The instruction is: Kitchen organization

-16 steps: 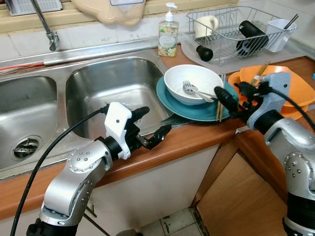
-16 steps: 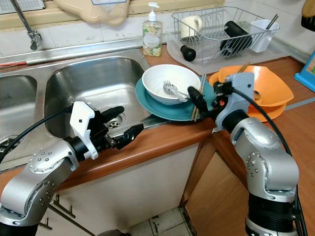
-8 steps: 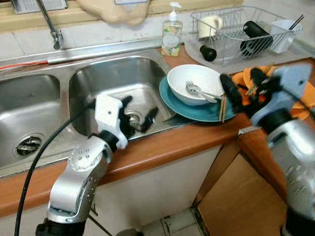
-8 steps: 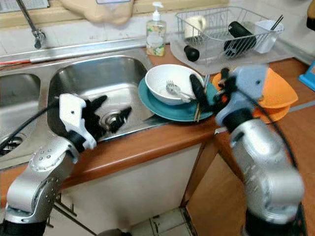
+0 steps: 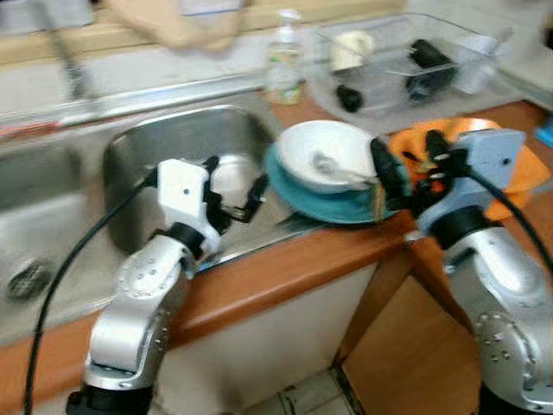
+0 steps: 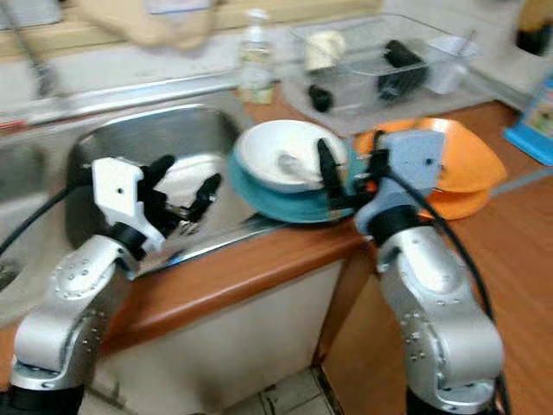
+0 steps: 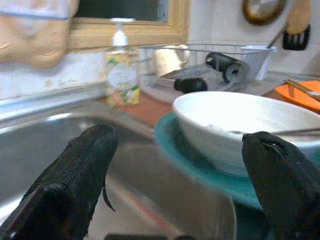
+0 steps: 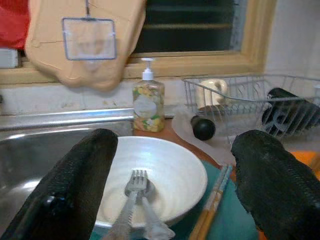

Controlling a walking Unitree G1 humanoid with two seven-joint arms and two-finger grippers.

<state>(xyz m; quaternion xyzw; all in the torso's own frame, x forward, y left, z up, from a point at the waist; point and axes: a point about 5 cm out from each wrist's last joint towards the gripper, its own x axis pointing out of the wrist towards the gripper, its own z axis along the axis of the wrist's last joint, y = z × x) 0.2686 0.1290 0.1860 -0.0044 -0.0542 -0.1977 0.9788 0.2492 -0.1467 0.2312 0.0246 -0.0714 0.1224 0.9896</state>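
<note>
Bowl: a white bowl (image 8: 155,182) is seen resting on a teal plate (image 5: 324,203) at the counter's front edge, just beside the sink's right basin; a fork (image 8: 131,200) and a second utensil are lying inside it.
Chopsticks: a pair (image 8: 211,200) is laid on the plate just beside the bowl, on the side toward the orange dishes.
Left gripper: the left gripper (image 5: 235,186) is held over the front rim of the right basin, aimed toward the plate and bowl; its fingers (image 7: 75,180) are spread wide, nothing is gripped between them, and no contact with the dishes can be seen.
Right gripper: the right gripper (image 8: 170,185) is held just in front of the plate, pointed across the bowl; its fingers (image 8: 75,180) are parted widely with the bowl framed between them, and nothing is held. Whether a fingertip touches the plate rim cannot be told, as the head views are blurred.
Sink: a steel double sink (image 5: 173,138) is set into the wooden counter (image 5: 285,268), the right basin lying next to the plate.
Orange dishes: stacked orange dishes (image 6: 471,169) are placed on the counter to the right of the plate, partly hidden by the right wrist.
Soap bottle: a pump bottle (image 8: 148,102) is stood behind the bowl, by the back wall.
Drying rack: a wire rack (image 8: 250,105) is placed farther back, with a pale mug (image 8: 210,92) and dark items in it.
</note>
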